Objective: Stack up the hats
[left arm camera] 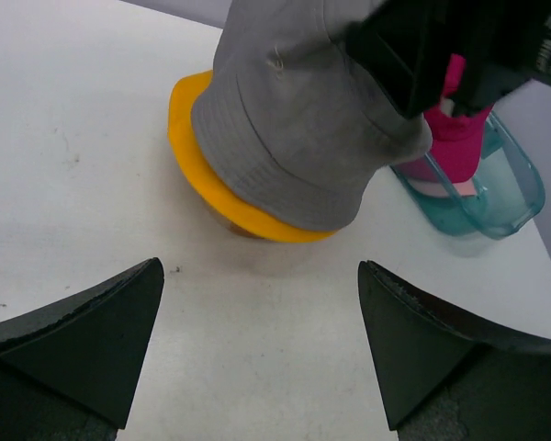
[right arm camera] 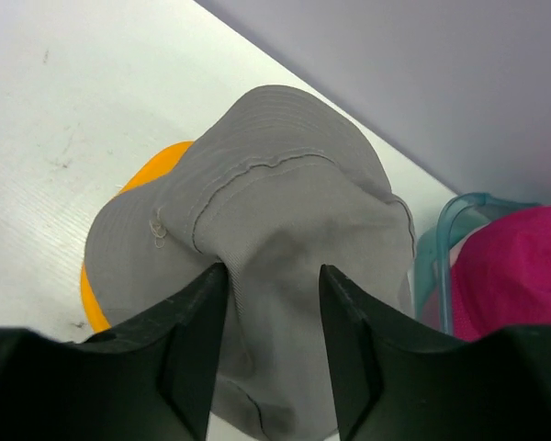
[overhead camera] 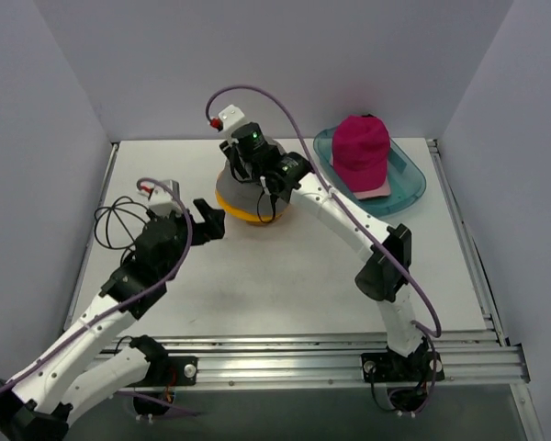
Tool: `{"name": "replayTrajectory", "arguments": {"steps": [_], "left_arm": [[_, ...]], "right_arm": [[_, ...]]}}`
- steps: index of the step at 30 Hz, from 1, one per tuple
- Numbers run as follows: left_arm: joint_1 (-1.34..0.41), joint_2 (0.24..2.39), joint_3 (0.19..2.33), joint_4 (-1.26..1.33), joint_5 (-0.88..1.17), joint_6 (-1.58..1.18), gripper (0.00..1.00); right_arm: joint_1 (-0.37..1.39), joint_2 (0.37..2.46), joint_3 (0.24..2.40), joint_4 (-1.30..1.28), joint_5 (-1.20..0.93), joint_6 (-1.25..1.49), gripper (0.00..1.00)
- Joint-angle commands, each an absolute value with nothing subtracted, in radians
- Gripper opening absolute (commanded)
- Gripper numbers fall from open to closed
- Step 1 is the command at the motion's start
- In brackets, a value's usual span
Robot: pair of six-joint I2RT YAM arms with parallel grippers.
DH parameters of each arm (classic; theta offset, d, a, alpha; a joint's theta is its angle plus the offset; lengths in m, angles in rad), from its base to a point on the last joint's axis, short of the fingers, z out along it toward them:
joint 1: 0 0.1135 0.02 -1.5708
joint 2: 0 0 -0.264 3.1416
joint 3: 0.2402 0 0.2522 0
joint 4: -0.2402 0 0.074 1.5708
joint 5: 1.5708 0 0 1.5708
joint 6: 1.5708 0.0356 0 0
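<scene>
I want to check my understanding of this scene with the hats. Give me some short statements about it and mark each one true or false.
1. The grey hat sits on top of the yellow hat. True.
2. The magenta cap lies on the bare table. False: it rests on the pale pink cap in the clear teal tray.
3. The left pincer holds a hat. False: it is open and empty, beside the stack.
4. The right pincer is at the grey hat, with a fold of its fabric between the jaws. True.
</scene>
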State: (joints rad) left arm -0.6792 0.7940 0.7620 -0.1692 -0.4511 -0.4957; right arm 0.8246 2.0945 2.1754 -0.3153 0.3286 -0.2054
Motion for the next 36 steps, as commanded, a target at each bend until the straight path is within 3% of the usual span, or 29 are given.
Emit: {"name": "replayTrajectory", "arguments": {"steps": [1, 4, 8, 9, 16, 30, 36], "left_arm": [[-0.516, 0.897, 0.883, -0.184, -0.203, -0.6, 0.96], [-0.418, 0.987, 0.974, -0.193, -0.082, -0.607, 0.97], [-0.336, 1.1, 1.048, -0.172, 0.021, -0.611, 1.0], [-0.327, 1.12, 1.058, -0.164, 0.05, -0.604, 0.95], [-0.281, 1.275, 1.131, -0.154, 0.123, -0.589, 0.91], [-0.261, 1.489, 1.057, 0.178, 0.262, -0.557, 0.87], [-0.242, 1.543, 1.083, 0.123, 0.19, -0.566, 0.87]], "right_arm": [[0.787, 1.936, 2.178, -0.305, 0.293, -0.054, 0.42], [0.71, 1.824, 2.106, -0.275, 0.155, 0.094, 0.47], [0.544, 1.66, 1.776, -0.115, 0.004, 0.26, 0.49], [0.519, 1.614, 1.728, -0.091, -0.038, 0.274, 0.49], [0.33, 1.519, 1.444, 0.099, -0.216, 0.365, 0.48], [0.265, 1.687, 1.379, 0.3, -0.363, 0.482, 0.46], [0.256, 1.744, 1.394, 0.317, -0.371, 0.471, 0.45]]}}
